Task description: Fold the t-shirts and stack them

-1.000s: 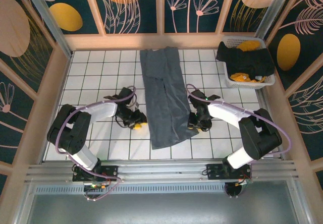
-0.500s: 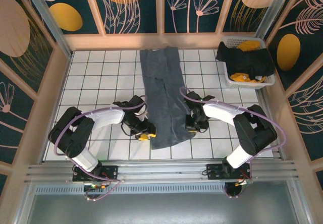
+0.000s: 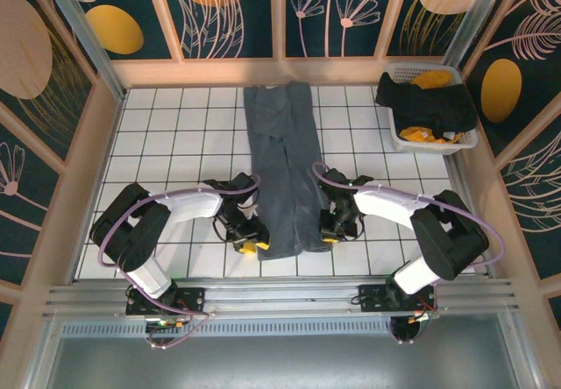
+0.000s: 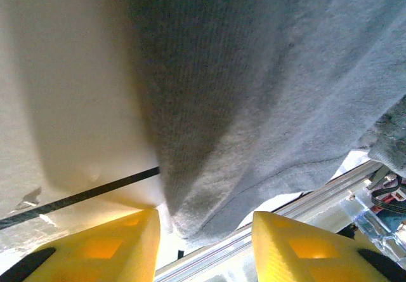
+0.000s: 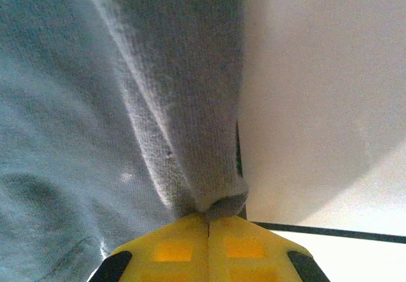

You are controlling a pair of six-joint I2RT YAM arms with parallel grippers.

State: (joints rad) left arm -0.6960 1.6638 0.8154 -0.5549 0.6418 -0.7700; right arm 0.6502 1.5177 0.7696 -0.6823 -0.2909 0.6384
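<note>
Well left of the basket (image 3: pixel 428 147), your grey tee (image 3: pixel 285 170) lies lengthwise, its near corners close by the right gripper (image 3: pixel 329 236), clamped on its edge, and the left gripper (image 3: pixel 248 246), fingers parted, unclamped.

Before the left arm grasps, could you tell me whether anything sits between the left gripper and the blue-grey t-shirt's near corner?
Nothing visible does. The left gripper is open, with a corner of the blue-grey t-shirt between its fingers on the white table. The right gripper is shut on the opposite edge.
</note>
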